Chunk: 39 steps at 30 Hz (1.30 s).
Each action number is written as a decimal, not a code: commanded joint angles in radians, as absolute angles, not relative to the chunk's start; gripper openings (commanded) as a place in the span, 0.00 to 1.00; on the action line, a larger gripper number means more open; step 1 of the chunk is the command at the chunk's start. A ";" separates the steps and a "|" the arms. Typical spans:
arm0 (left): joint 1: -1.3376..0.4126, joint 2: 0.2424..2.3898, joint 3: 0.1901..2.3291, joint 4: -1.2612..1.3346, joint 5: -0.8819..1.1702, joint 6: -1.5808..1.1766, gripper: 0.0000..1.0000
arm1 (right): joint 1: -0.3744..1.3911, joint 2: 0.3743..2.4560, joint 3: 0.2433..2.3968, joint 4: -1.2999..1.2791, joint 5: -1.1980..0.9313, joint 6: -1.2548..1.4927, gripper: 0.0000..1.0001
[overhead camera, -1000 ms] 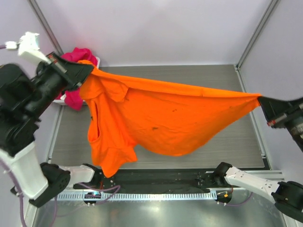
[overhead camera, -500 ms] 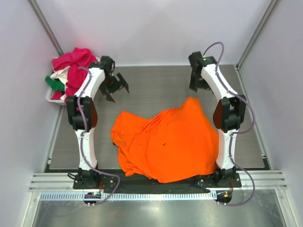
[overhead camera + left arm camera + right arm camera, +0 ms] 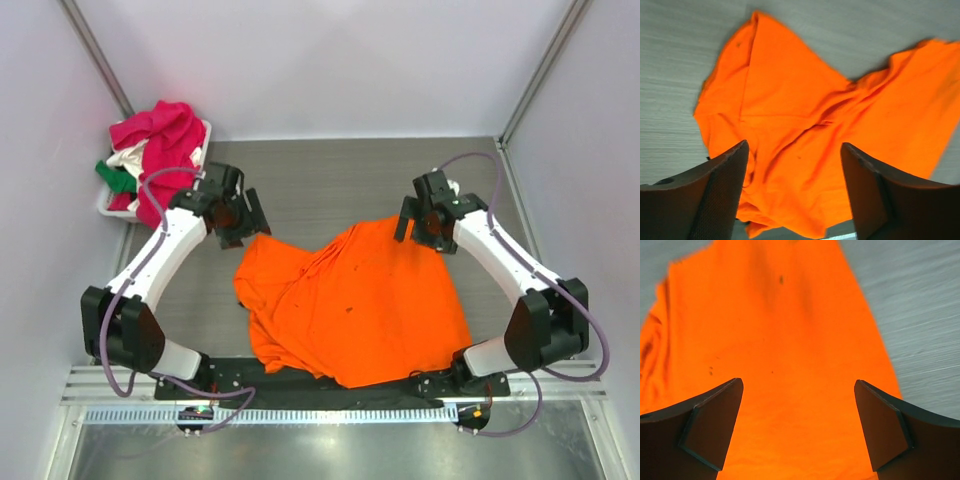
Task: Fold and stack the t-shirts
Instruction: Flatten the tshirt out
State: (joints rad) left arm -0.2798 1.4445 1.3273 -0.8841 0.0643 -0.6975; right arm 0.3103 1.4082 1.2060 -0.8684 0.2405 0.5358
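Note:
The orange t-shirt [image 3: 350, 305] lies crumpled on the grey table, with wrinkles and a folded-over flap on its left side. My left gripper [image 3: 238, 218] hovers over the shirt's far left corner, open, with only orange cloth [image 3: 805, 115] showing below its fingers [image 3: 722, 185]. Over the far right corner hangs my right gripper [image 3: 420, 222], open wide above smooth orange cloth [image 3: 780, 340] with small dark specks. Neither gripper holds anything. More t-shirts, magenta [image 3: 160, 135], white [image 3: 125, 158] and green [image 3: 112, 175], are heaped at the back left.
The heap sits in a white basket [image 3: 110, 208] at the table's far left corner. Frame posts rise at the back corners, and walls close in on both sides. A black strip and a metal rail run along the near edge.
A second ago both grippers held the orange shirt stretched in the air. They let go, the shirt dropped to the table, and both arms have come down over its far corners.

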 commanded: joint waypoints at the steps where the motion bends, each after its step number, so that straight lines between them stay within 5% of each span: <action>1: -0.301 1.448 1.189 -0.769 0.022 -0.712 0.73 | 0.313 1.431 1.105 -0.700 0.107 0.561 1.00; 12: -0.301 1.557 1.028 -0.597 0.044 -0.764 0.57 | 0.313 1.408 1.020 -0.676 0.064 0.531 1.00; 31: -0.336 1.608 0.927 -0.532 0.021 -0.807 0.48 | 0.268 1.411 0.994 -0.680 0.083 0.486 1.00; 35: -0.344 1.609 0.936 -0.532 0.020 -0.810 0.43 | 0.256 1.405 0.991 -0.683 0.084 0.477 1.00; 39: -0.345 1.611 0.946 -0.534 0.025 -0.808 0.20 | 0.250 1.404 0.986 -0.686 0.081 0.474 1.00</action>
State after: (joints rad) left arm -0.3397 1.6089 0.9272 -0.5613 0.0334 -0.8070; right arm 0.2569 1.4414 0.9871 -0.7013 0.0830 0.4927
